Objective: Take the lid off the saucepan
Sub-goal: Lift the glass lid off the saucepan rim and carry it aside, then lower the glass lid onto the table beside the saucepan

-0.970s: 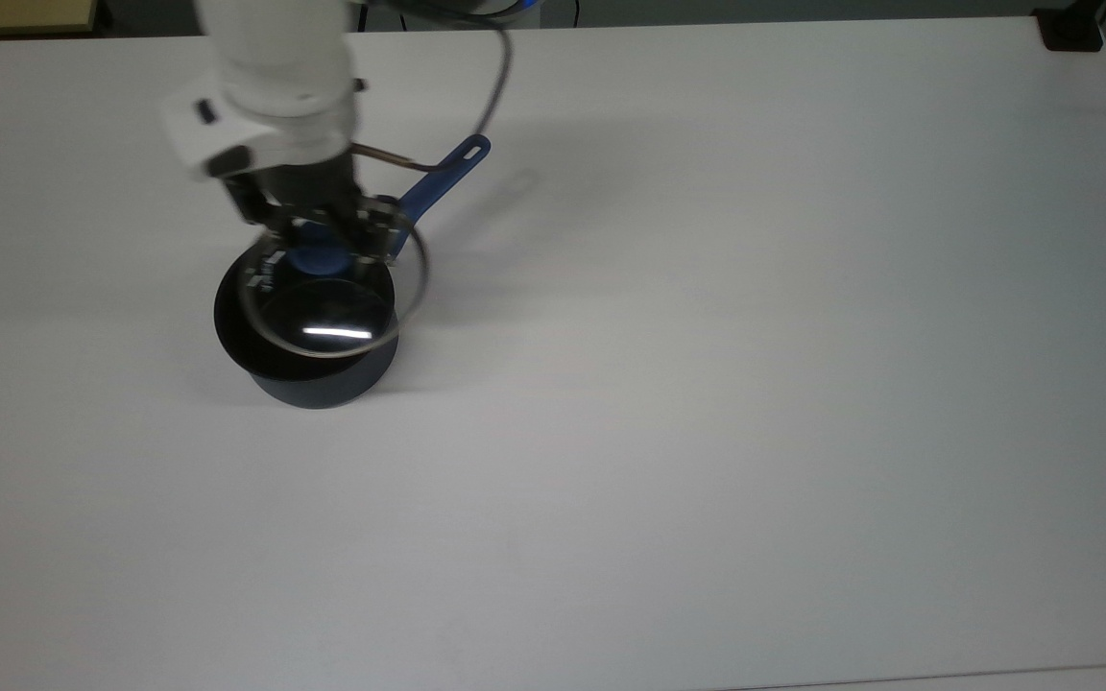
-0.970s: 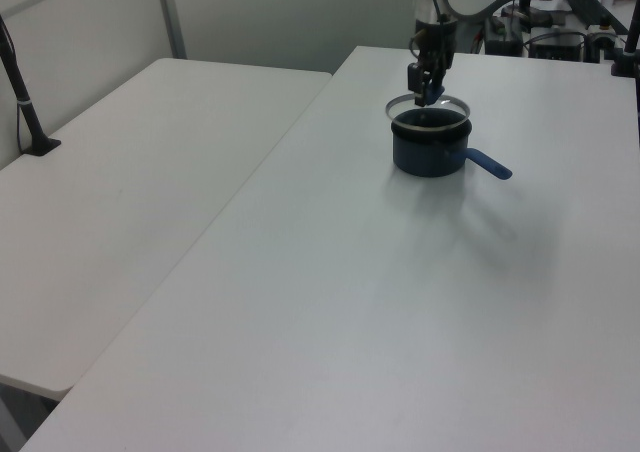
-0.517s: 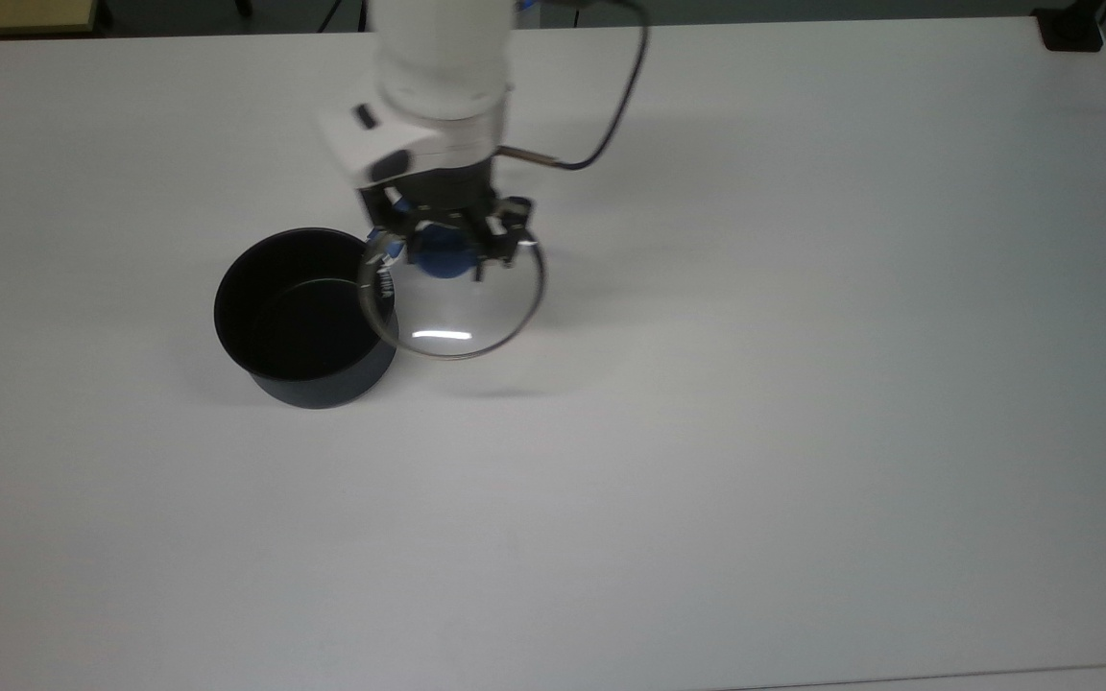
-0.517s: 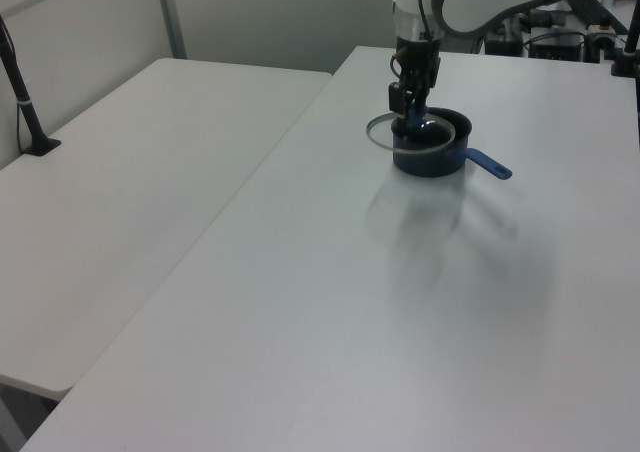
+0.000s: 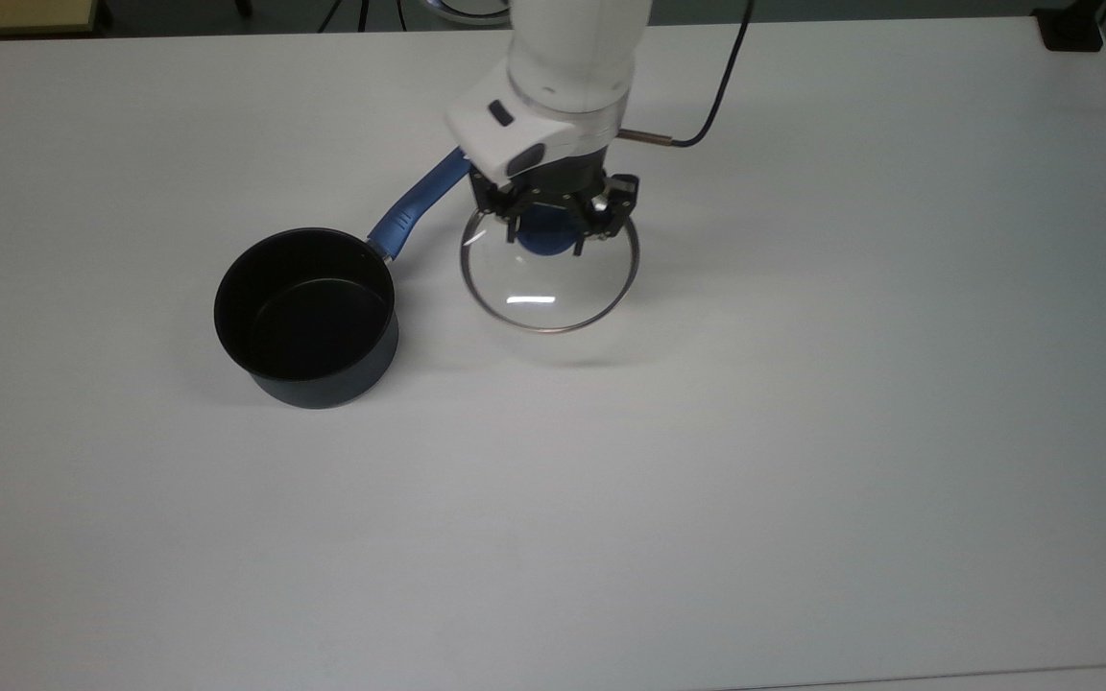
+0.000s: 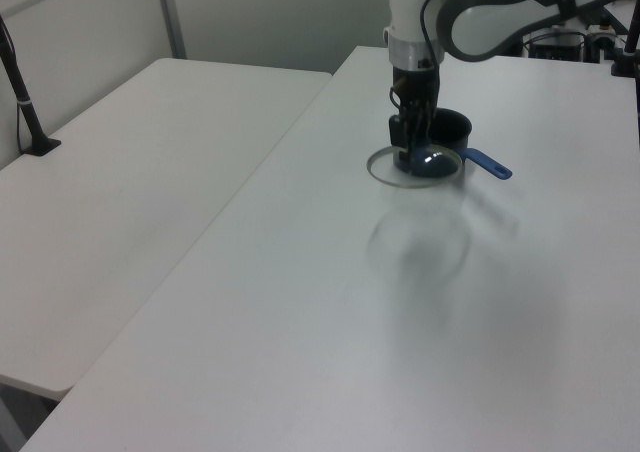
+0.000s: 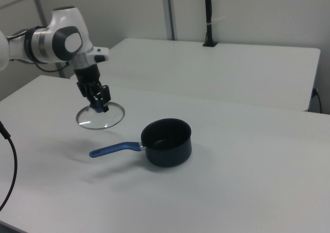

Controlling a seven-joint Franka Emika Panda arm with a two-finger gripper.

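Dark navy, with a black and now uncovered inside, the saucepan (image 5: 306, 317) stood at the top view's left on the white table (image 5: 803, 432), its blue handle (image 5: 416, 205) reaching up and toward the top view's right. A second earlier the lid had hung partly over the pan's mouth; half a second earlier it overlapped only the rim on the top view's right; at this moment it was wholly off, with bare table between pan and glass.

Further to the top view's right, the lid (image 5: 550, 283) hung level in the air beside the handle. The right view showed it held above the table with its shadow below (image 7: 100, 115), and the left view showed a faint shadow well in front of it (image 6: 412, 164). The gripper (image 5: 553, 226) pointed straight down, its fingers clenched on the lid's blue knob (image 5: 545, 240), carrying the whole disc by that one small grip.

So the arm had swept the lid sideways, from the pan toward the top view's right. By my judgement the main part of the task was done: the saucepan was open and the lid clear of it. What remained was to lower the glass onto the bare table and let go. The glass disc, hanging from its knob, could tip if set down unevenly.
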